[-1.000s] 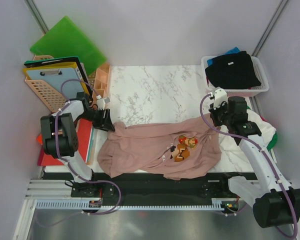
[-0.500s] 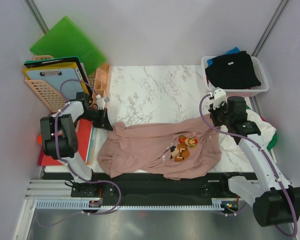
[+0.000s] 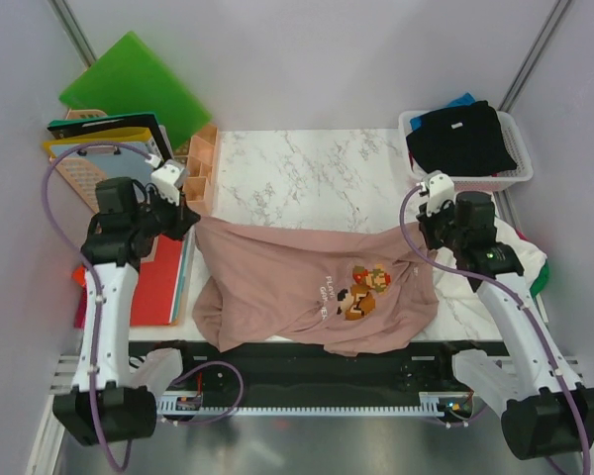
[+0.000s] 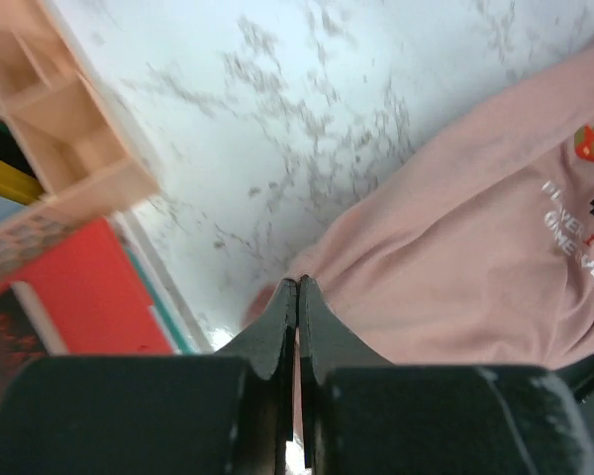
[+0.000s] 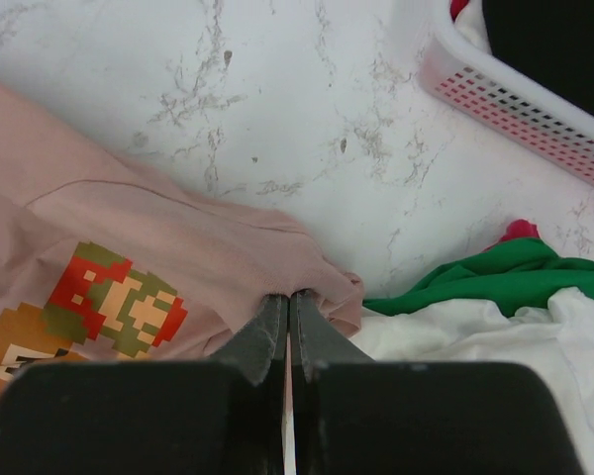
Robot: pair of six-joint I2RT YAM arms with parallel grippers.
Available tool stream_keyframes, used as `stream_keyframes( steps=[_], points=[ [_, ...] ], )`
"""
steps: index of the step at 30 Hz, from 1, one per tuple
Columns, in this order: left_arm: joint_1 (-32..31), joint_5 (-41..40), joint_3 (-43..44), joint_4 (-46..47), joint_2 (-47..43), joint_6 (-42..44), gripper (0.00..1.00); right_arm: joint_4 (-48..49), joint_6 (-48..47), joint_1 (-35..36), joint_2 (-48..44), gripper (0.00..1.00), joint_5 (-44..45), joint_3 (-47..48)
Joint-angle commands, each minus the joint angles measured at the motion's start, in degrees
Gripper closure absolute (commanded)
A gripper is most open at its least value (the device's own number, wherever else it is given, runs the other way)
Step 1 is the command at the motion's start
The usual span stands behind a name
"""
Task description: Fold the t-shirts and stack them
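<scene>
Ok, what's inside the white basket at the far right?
A black t-shirt lies on top, filling the basket. A blue corner of cloth peeks out behind it. Whatever lies under the black one is covered.

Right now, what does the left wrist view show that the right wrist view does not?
Only the left wrist view: a peach bin and a red folder. Only the right wrist view: a white basket, a green shirt and a white shirt. Both: the marble table, the pink shirt, and a gripper shut on its cloth, the left gripper in one, the right gripper in the other.
</scene>
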Motion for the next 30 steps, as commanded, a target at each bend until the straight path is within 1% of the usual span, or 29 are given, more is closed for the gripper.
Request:
stream_keyframes(
  steps=[1,2,3,4,5,6,7,11,14,17,22,24,29,30],
  points=[
    [0.2,-4.9,6.9,1.8,-8.5,-1.1,0.98,-1.5,1.9,0.0,-3.6,1.00,-1.7,6.9],
    [0.1,-5.7,8.4,1.5,-9.7,-1.0,0.98,-2.6,2.5,0.0,-4.3,1.00,-2.2,8.8],
    [0.2,-6.0,9.9,0.9,-11.8,-1.4,0.98,-3.5,3.9,0.0,-5.1,1.00,-2.7,12.6],
    [0.2,-6.4,13.3,0.3,-12.4,-1.7,0.98,-5.0,4.3,0.1,-5.9,1.00,-3.3,14.7],
    [0.2,-6.5,14.9,-0.9,-12.8,-2.1,0.98,-5.9,4.8,0.1,-7.2,1.00,-3.4,17.0],
    [0.2,-6.5,16.6,-1.6,-13.1,-2.4,0.98,-6.8,5.2,0.0,-7.7,1.00,-3.4,21.9],
    [0.2,-6.7,19.5,-2.1,-13.2,-2.8,0.98,-8.8,5.3,0.1,-7.9,1.00,-2.9,24.5],
    [0.2,-7.7,23.5,-1.9,-15.0,-4.4,0.98,-12.3,5.1,0.0,-9.3,1.00,-1.0,37.9],
    [0.2,-8.3,26.4,-1.4,-16.8,-5.7,0.98,-14.6,4.8,0.0,-9.5,1.00,-0.6,44.7],
    [0.2,-8.6,29.6,-1.6,-18.2,-7.0,0.98,-16.7,4.9,0.1,-9.5,1.00,-0.7,48.9],
    [0.2,-10.0,35.0,-3.7,-19.4,-6.2,0.98,-18.5,3.9,0.2,-10.9,1.00,1.5,51.0],
    [0.2,-10.9,37.5,-4.3,-19.3,-5.7,0.98,-19.7,3.7,0.4,-11.1,1.00,3.4,53.6],
    [0.1,-11.7,42.3,-5.4,-18.0,-6.0,0.98,-22.3,4.0,0.8,-9.5,1.00,3.1,61.4],
    [0.1,-11.6,44.6,-5.7,-17.6,-6.3,0.98,-22.6,4.0,1.1,-9.2,1.00,3.1,62.8]
  ],
)
